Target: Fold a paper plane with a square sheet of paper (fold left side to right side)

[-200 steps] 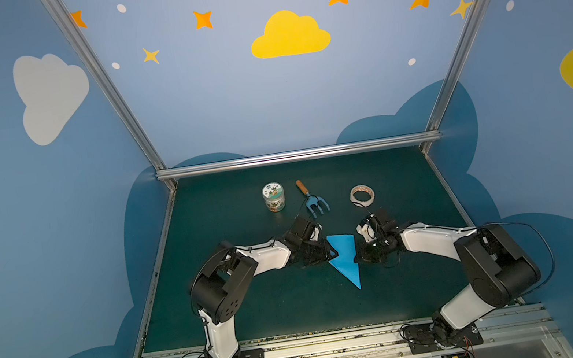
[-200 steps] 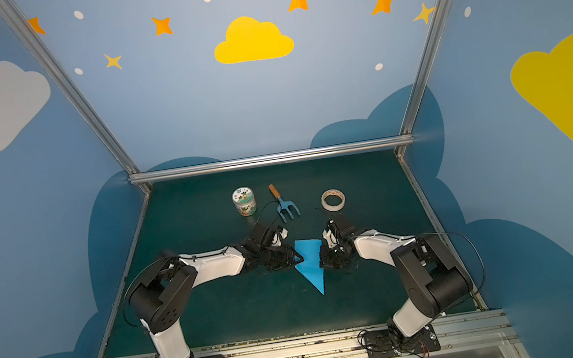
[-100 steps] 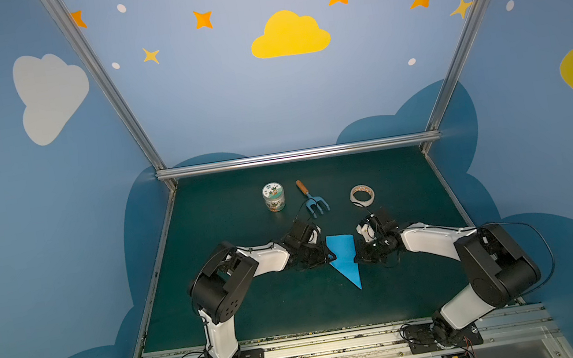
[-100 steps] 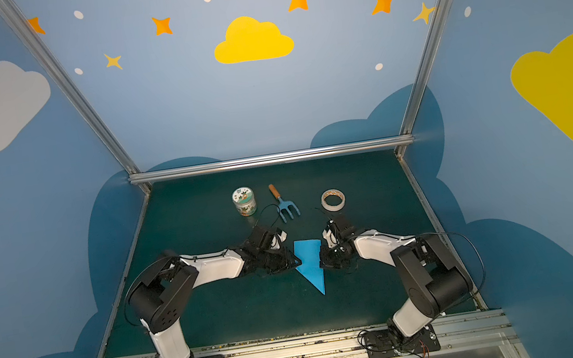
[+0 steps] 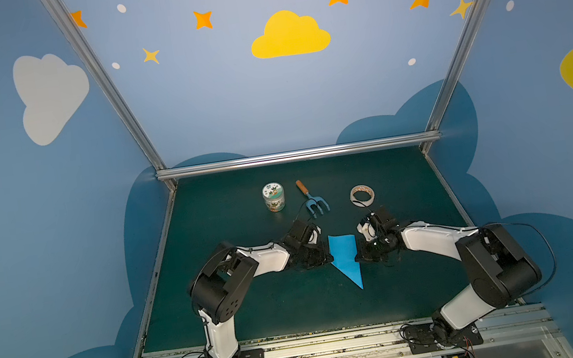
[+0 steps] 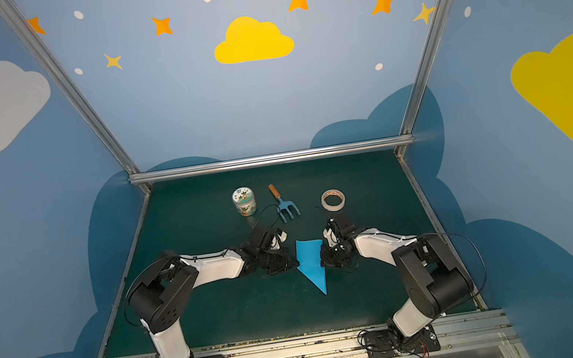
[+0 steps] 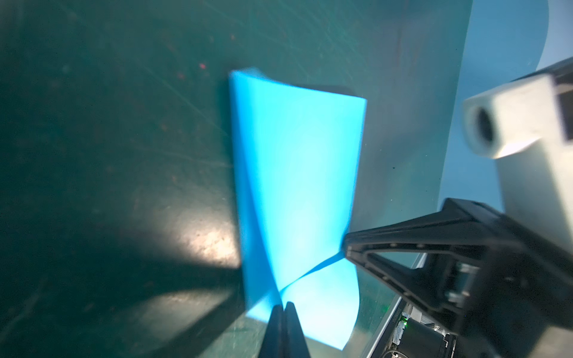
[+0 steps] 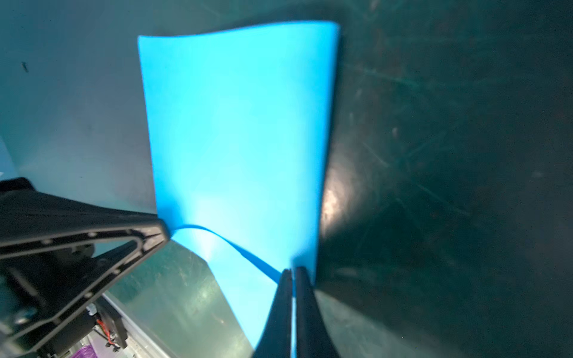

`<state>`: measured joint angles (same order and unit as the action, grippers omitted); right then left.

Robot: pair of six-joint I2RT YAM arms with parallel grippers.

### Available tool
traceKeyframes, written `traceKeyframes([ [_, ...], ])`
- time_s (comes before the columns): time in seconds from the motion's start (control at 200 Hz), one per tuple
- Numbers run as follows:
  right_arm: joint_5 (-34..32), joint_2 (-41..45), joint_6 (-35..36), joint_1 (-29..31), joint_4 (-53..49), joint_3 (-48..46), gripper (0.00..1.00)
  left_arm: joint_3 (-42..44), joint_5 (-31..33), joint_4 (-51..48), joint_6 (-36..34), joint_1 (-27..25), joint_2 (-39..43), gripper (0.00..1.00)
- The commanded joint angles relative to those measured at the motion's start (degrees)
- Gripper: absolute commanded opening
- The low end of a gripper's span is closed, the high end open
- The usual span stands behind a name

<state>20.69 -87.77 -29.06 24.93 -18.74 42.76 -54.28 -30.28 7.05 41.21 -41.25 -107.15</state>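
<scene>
At the far left of the dark green counter (image 5: 258, 307) a small round jar (image 5: 274, 197) stands upright, and just to its right a little garden fork (image 5: 313, 199) lies flat with its wooden handle pointing far and its blue prongs pointing near. Nearer than both, the left fingers (image 5: 323, 257) reach in low from the left and meet the left edge of the sheet of paper (image 5: 344, 256). The left wrist view shows these fingers (image 7: 280, 313) pressed fully together on the edge of a raised blue flap. In both top views the paper lies in the middle of the counter between the two arms, folded to a broad far end and a sharp point facing near. Its upper layer curves up off the lower one between the two sets of fingers. At its right edge the right fingers (image 5: 362, 253) also sit low. In the right wrist view they (image 8: 288, 280) stand almost closed, with a thin strip of blue showing in the slit between them. To the far right of the paper, a roll of tape (image 5: 362, 195) lies flat, apart from the arms.
</scene>
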Motion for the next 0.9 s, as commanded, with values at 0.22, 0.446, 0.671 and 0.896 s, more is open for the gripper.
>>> traceKeyframes([
  [0.22,-1.43,11.56,3.22,3.01,-8.44,2.58,0.30,1.67,3.44,-2.20,4.32,-1.06,5.26,0.04],
  [0.446,-9.03,16.12,2.53,12.39,-9.91,0.78,0.37,2.69,6.75,-4.64,8.45,-2.42,8.33,0.04],
  [0.671,-16.16,14.73,2.22,20.01,-9.25,0.10,0.47,3.91,9.07,-6.73,11.92,-3.97,11.01,0.04],
  [0.896,-18.69,12.43,2.74,24.73,-8.05,0.98,0.50,6.70,10.76,-6.61,15.80,-4.68,13.78,0.04],
])
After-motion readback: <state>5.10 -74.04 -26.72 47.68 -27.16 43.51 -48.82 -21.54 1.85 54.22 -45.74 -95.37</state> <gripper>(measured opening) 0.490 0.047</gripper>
